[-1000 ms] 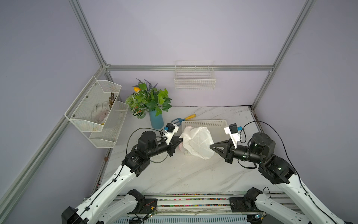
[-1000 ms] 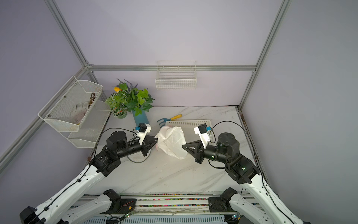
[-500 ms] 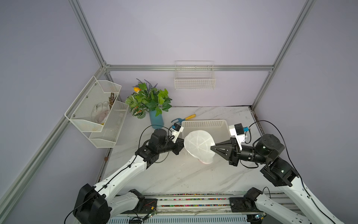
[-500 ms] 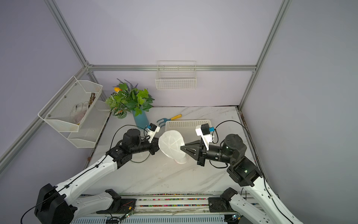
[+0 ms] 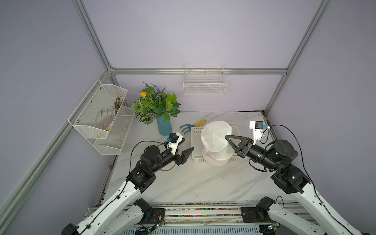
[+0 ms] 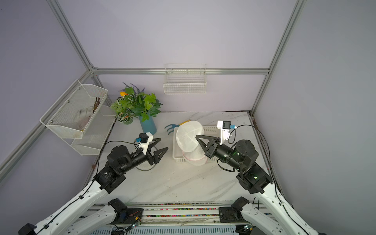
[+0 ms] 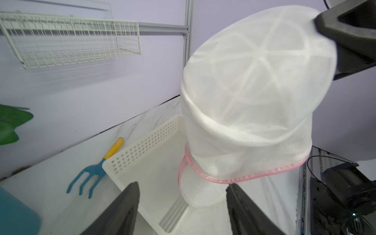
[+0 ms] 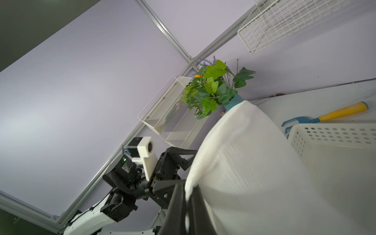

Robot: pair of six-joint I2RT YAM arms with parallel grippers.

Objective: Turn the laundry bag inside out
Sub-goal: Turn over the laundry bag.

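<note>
Bag (image 5: pixel 215 140) hangs pinched by right gripper (image 5: pixel 226 136) at 3 o'clock; left gripper (image 5: pixel 188 144), jaws apart, should grab pink rim (image 7: pixel 244 179).

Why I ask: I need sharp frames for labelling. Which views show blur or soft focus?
Left wrist: motion smear on the wire basket and leaf, rake clearer. Right wrist: fingers on the bag out of focus, plant crisp. Both top views: sharp, evenly lit.

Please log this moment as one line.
left gripper: open, free | right gripper: shut on laundry bag | laundry bag: hanging over white basket
</note>
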